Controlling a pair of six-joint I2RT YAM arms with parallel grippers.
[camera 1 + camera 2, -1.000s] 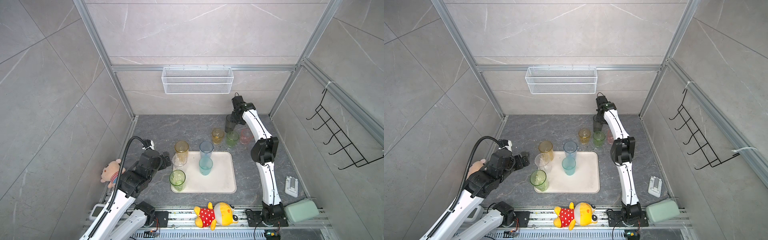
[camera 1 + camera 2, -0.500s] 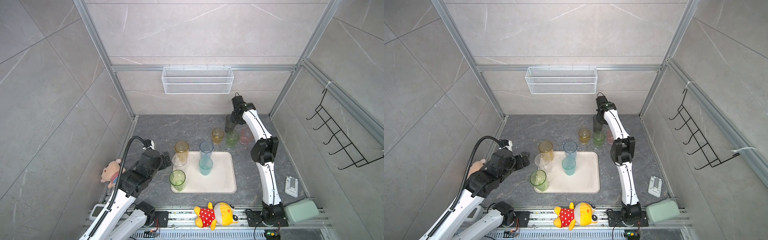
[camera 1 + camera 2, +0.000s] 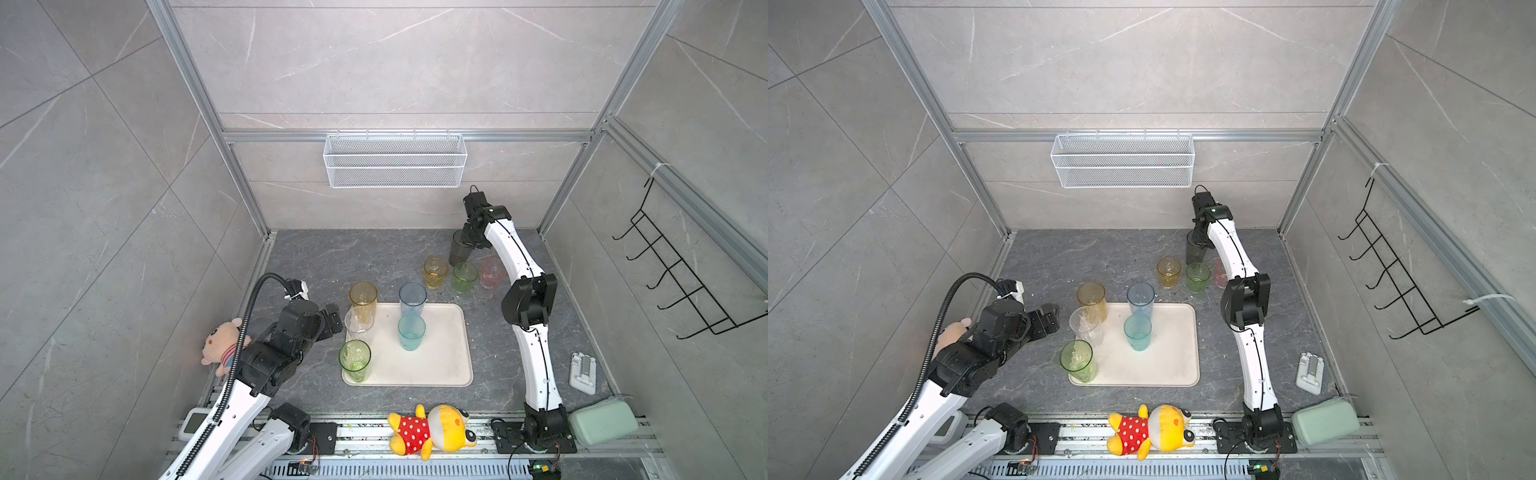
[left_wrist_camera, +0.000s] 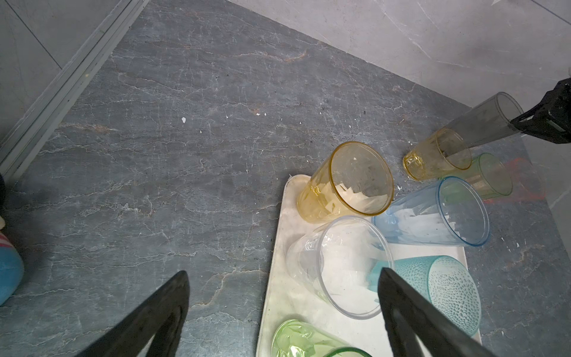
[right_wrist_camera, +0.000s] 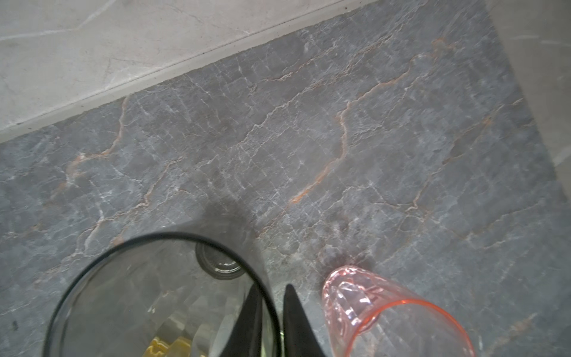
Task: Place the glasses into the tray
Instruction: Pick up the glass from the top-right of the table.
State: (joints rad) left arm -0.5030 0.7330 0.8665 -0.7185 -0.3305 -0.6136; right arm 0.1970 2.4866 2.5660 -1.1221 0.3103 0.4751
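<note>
The right gripper (image 5: 272, 290) pinches the grey glass (image 5: 148, 296) by its rim, one finger inside and one outside, on the table beyond the tray (image 3: 440, 357). So thin and off-centre a hold could let the tall glass swing or slip on lifting and knock the pink glass (image 5: 386, 315) just beside it. The left gripper (image 4: 282, 272) hangs wide open by the clear glass (image 4: 340, 262) on the tray, and against the earlier frame no arm or glass has visibly moved.

Pink glass (image 3: 491, 272) half hidden behind right arm (image 3: 512, 250); smoke-grey glass (image 5: 139, 293) cropped at edge
</note>
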